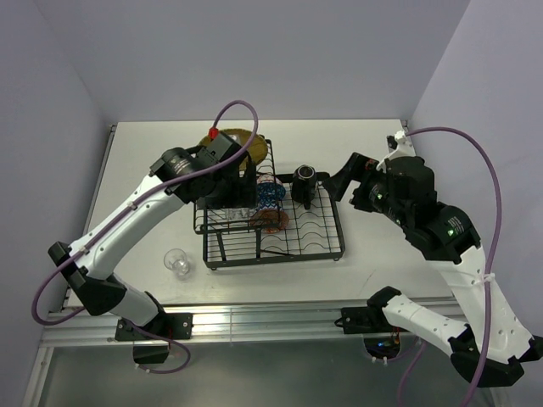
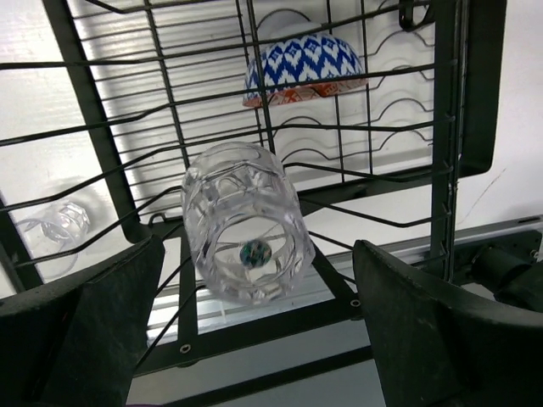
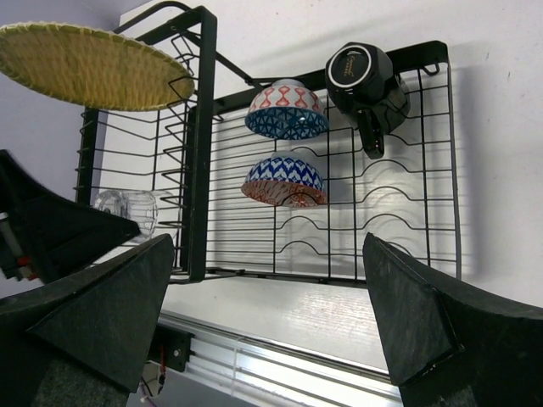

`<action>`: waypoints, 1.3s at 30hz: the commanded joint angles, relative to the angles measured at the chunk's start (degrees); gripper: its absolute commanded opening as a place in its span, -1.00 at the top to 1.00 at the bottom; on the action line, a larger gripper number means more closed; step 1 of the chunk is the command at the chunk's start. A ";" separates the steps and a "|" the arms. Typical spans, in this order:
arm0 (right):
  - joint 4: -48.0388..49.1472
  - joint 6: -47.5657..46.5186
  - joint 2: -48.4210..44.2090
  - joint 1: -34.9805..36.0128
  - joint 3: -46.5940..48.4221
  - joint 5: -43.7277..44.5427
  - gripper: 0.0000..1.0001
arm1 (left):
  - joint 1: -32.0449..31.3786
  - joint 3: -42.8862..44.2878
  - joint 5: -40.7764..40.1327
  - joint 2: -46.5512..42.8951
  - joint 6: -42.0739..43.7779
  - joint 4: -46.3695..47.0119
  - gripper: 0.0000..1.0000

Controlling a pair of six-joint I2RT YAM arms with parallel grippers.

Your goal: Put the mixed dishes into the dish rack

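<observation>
Black fingers (image 2: 85, 339) of the left gripper (image 2: 259, 280) stand wide apart; a clear glass cup (image 2: 246, 225) stands upside down between them on the rack (image 2: 450, 170) wires, gripped by neither. Beyond it, slightly right, a blue zigzag bowl (image 2: 301, 68) rests in the rack; a second glass (image 2: 59, 225) sits left of the gripper, outside the wires. The right gripper (image 3: 267, 280) also gapes, holding nothing; ahead of it are that bowl, a red-and-blue bowl (image 3: 287, 110), then the mug (image 3: 365, 80) to the right and the yellow plate (image 3: 93, 64) up left

The dish rack (image 3: 202, 127) is smooth black wire — faintly glossy. The cup (image 2: 246, 225) is clear, faceted glass; the yellow plate (image 3: 93, 64) looks matt, woven-textured.
</observation>
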 commanded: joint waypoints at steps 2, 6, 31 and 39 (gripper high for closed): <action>1.41 -1.66 -0.03 -0.73 0.46 -0.09 -0.99 | -0.83 3.97 -5.93 -7.87 -1.98 2.73 -0.98; 1.41 -2.45 0.67 -1.17 0.81 -0.61 -0.99 | -0.83 2.84 -14.97 -19.71 -7.06 4.32 -0.98; 0.71 -7.90 0.33 -5.04 -2.52 -8.35 -0.99 | 39.41 -51.47 9.78 -40.05 -15.86 11.69 -0.98; 0.88 -7.99 -0.73 -5.04 -4.10 -9.93 -0.99 | 39.77 -56.75 3.03 -41.89 -18.50 10.48 -0.77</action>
